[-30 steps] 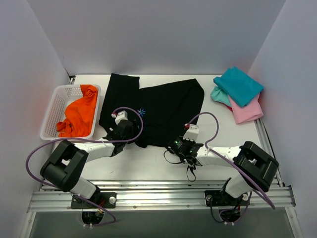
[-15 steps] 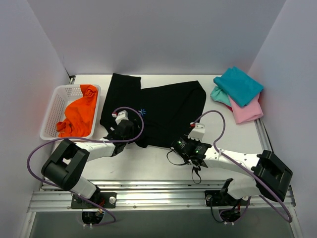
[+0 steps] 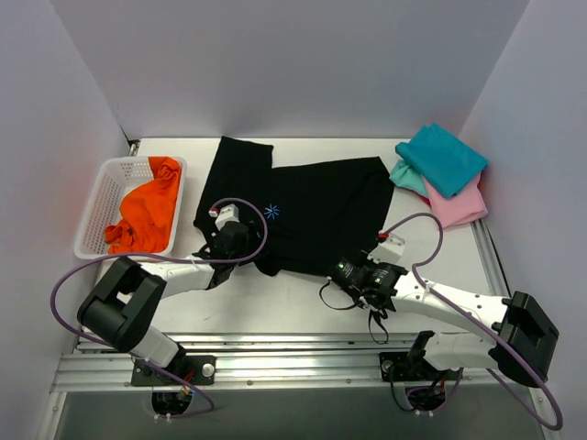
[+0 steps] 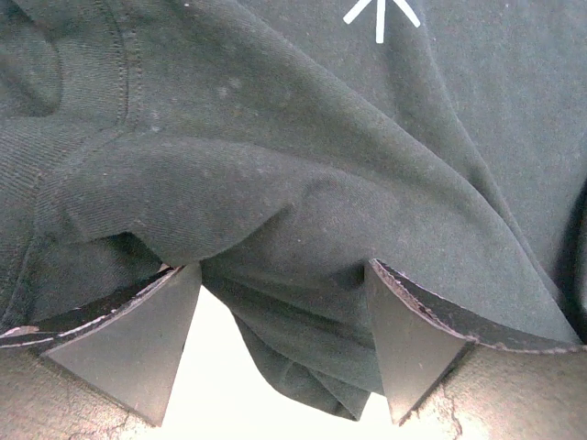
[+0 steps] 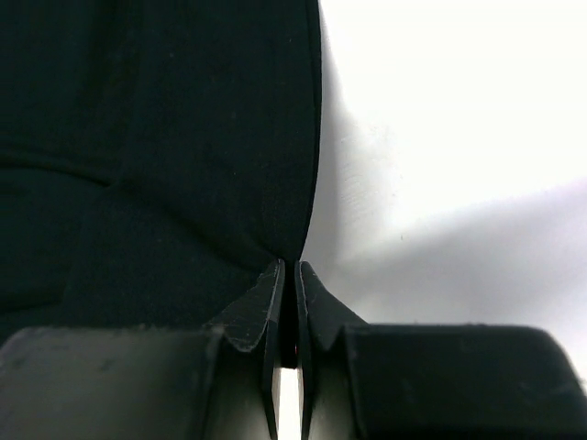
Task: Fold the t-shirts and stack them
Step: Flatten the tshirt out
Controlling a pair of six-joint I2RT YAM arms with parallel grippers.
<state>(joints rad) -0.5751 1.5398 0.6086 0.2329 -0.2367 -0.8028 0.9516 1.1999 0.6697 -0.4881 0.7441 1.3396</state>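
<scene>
One large black cloth t-shirt (image 3: 321, 215) on my feed, plain except for a small light-blue starburst mark (image 3: 272, 212), which reads white on the left wrist view. Orange cloth shirt (image 3: 147, 215), solid colour. White plastic mesh basket (image 3: 90, 215), grid-hole pattern. Teal folded cloth shirt (image 3: 445, 158), plain. Pink folded cloth shirt (image 3: 459, 206), plain. White surface (image 3: 293, 307). Purple cables (image 3: 53, 295). Left gripper (image 4: 277, 268) and right gripper (image 5: 285, 266): dark grey fingers (image 4: 128, 339), pale scuffed edges.

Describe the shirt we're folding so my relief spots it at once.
On the table, look midway between the white mesh basket at left and the folded teal shirt and pink shirt at right. The black t-shirt lies spread there, the only black one, with a small light-blue starburst mark.
</scene>
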